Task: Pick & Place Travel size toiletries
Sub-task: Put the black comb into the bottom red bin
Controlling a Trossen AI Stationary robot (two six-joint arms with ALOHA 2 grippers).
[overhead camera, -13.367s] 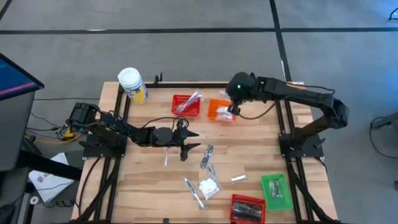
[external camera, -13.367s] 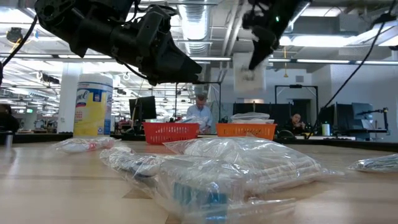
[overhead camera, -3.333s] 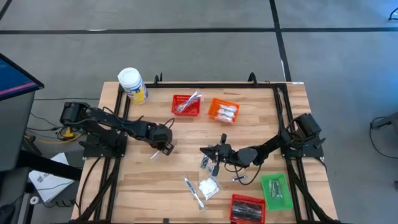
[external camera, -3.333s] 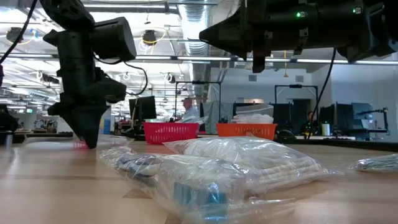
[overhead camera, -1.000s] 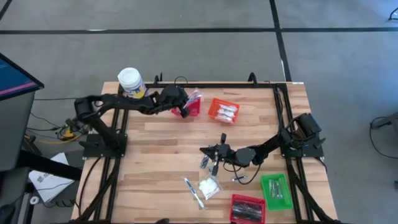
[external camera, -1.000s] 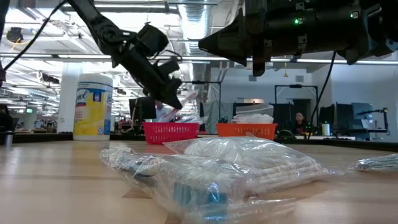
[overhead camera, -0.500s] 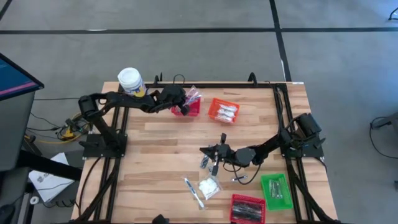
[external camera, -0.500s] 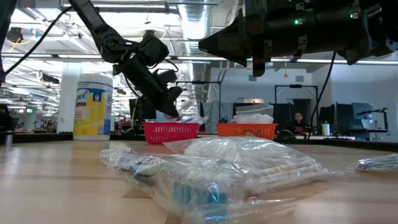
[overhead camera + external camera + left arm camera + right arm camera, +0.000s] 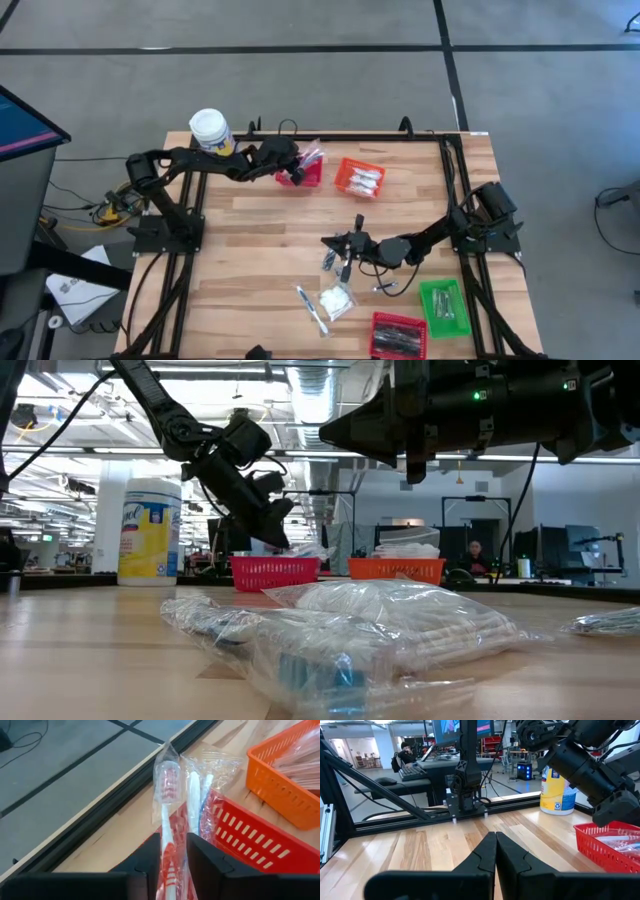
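Observation:
My left gripper (image 9: 295, 177) (image 9: 173, 840) is over the near left part of the red basket (image 9: 320, 172), slanting down, fingers apart. A toothbrush in a clear wrapper (image 9: 166, 795) runs between them, its head end past the basket's far rim (image 9: 311, 154), beside other wrapped sticks. My right gripper (image 9: 333, 243) (image 9: 495, 851) hangs shut and level above mid-table, holding nothing. Below and beside it lie loose toiletries: silver sticks (image 9: 333, 260), a white packet (image 9: 336, 300) and a wrapped stick (image 9: 310, 305). My left gripper has a finger (image 9: 150, 855) on each side of the wrapped toothbrush's handle (image 9: 170, 851), coming from the table's left and slanting down, along its length. Whether the fingers touch the wrapper, I cannot tell. The toothbrush's far part rests on the red basket.
An orange basket (image 9: 360, 178) with packets stands right of the red one. A green basket (image 9: 443, 303) and a second red basket (image 9: 398, 335) sit near the front right. The yellow jar (image 9: 213, 137) stands at the far left corner. Bare wood spreads over the table's left half.
My left gripper has moved from mid-table to the red basket with the wrapped toothbrush.

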